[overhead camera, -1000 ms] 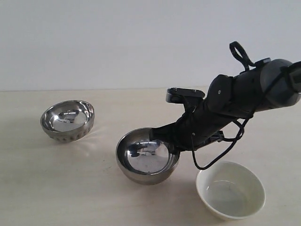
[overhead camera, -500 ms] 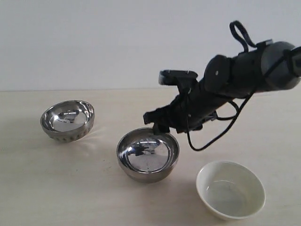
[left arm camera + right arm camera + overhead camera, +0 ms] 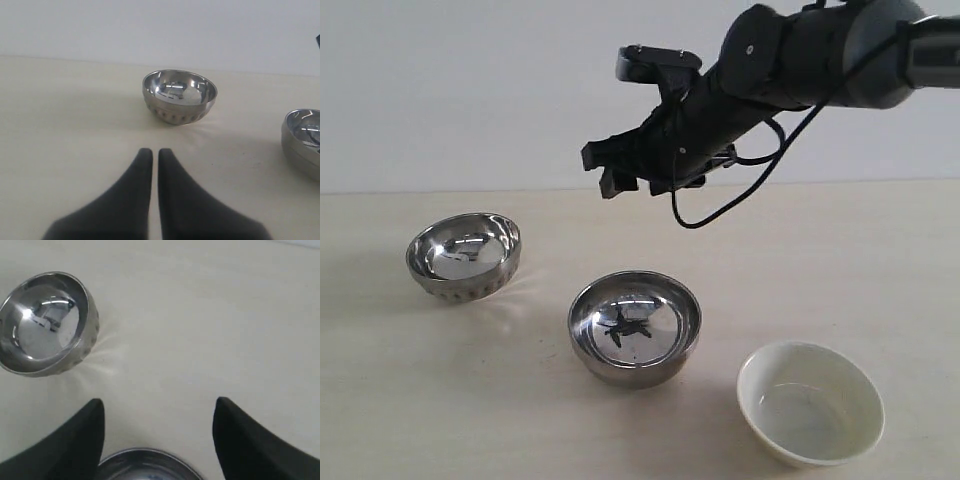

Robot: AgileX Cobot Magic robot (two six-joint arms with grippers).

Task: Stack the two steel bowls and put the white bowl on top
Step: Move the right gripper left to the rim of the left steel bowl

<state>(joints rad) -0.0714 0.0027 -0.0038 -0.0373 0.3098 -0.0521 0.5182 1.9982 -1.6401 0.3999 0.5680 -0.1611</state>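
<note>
All three bowls sit upright and well apart on the worktop (image 3: pixel 840 260), so nothing is nested yet. The dimpled steel bowl (image 3: pixel 463 255) stands far left, the plain steel bowl (image 3: pixel 634 328) in the middle, and the white bowl (image 3: pixel 810 402) near right.

The right pincer (image 3: pixel 160 401) hangs high above the worktop, reaching across from the right to a spot above and just beyond the plain steel bowl. Its fingers are spread wide with nothing between them. Its wrist view shows the rim of the plain steel bowl just below the fingers and the dimpled one further off. That height and spread read as a free pincer between bowls — clear of every rim, and able to come down on either steel bowl.

The left pincer (image 3: pixel 154 151) sits high over the worktop, short of the dimpled steel bowl and pointed at it. Its fingers are pressed together on nothing — probably parked out of the other arm's way.

The layout suits the task order. The two steel bowls lie with nothing between them, so one can go into the other. The white bowl waits on the right, away from that move, to go on top last.
</note>
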